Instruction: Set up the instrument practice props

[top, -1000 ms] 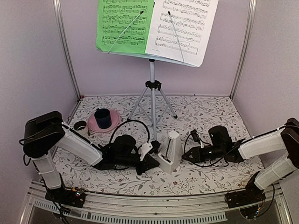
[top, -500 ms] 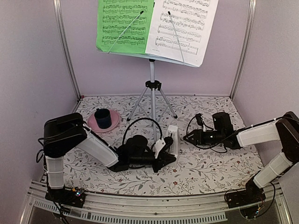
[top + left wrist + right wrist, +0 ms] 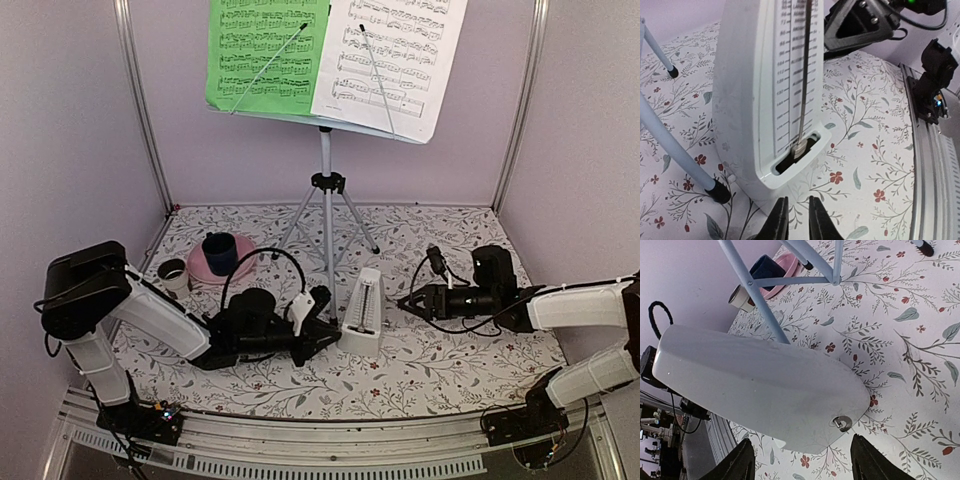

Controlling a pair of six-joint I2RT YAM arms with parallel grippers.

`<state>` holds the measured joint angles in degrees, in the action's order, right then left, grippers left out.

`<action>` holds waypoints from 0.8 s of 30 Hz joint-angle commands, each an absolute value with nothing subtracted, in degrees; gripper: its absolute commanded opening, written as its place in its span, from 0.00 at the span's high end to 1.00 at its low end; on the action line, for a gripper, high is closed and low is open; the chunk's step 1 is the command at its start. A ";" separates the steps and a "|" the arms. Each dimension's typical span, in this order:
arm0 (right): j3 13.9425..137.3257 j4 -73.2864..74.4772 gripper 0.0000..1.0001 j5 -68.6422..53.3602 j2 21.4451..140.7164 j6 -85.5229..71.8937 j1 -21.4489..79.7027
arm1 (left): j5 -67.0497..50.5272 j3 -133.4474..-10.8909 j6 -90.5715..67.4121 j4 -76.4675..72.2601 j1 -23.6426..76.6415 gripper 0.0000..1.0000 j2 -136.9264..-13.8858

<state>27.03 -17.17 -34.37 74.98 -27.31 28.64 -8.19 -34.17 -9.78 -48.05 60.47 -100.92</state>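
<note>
The small white pyramid metronome [image 3: 362, 312] stands upright on the floral table, in front of the pale grey tripod music stand [image 3: 326, 200]. The stand's desk holds a green sheet [image 3: 265, 55] and a white sheet [image 3: 390, 60]. My left gripper [image 3: 325, 335] lies low just left of the metronome, empty, its jaws nearly together. In the left wrist view the gripper [image 3: 796, 220] sits just short of the metronome's [image 3: 765, 90] base. My right gripper [image 3: 415, 300] is open to its right. In the right wrist view the gripper [image 3: 802, 462] faces the metronome's side [image 3: 760, 385] without touching it.
A dark blue cup [image 3: 220, 252] on a pink plate [image 3: 198, 272] and a small white cup [image 3: 172, 270] stand at the back left. A tripod foot [image 3: 719, 191] rests close beside the metronome. The metal rail [image 3: 320, 440] runs along the near edge.
The left gripper, which was at the metronome, has drawn back to the left. The metronome now stands upright on its own. The right gripper has risen.
</note>
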 commanded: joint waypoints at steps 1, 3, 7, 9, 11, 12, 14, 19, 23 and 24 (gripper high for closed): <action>25.22 -16.70 0.32 -35.31 72.05 -28.84 32.27 | -8.37 -36.34 -7.74 -44.72 59.10 0.82 -103.66; 24.73 -16.73 0.31 -34.30 71.31 -29.36 33.56 | -8.74 -38.14 -7.63 -44.74 59.14 0.81 -105.54; 23.54 -18.88 0.31 -33.41 70.91 -31.88 35.39 | -9.07 -40.84 -7.87 -46.67 59.18 0.80 -108.71; 24.11 -18.92 0.31 -33.16 71.35 -32.24 36.08 | -9.33 -41.72 -7.99 -47.58 59.24 0.80 -109.80; 25.00 -18.52 0.31 -33.07 71.89 -32.02 36.37 | -9.60 -42.43 -7.91 -48.09 59.49 0.80 -110.54; 25.57 -18.14 0.31 -32.82 72.11 -31.83 36.38 | -9.80 -42.71 -7.93 -48.41 59.62 0.80 -110.83; 26.57 -16.67 0.31 -31.89 72.85 -31.35 36.43 | -10.23 -43.54 -8.04 -48.95 59.96 0.80 -111.35; 28.46 -13.54 0.29 -28.59 72.95 -29.67 36.40 | -10.63 -45.99 -9.56 -49.79 60.63 0.80 -114.97; 29.90 -11.33 0.18 -25.66 72.05 -29.16 36.43 | -10.84 -48.23 -12.01 -50.88 61.23 0.81 -116.93; 30.51 -10.12 0.17 -24.85 71.90 -28.76 36.47 | -10.63 -48.79 -12.11 -50.77 61.45 0.81 -117.36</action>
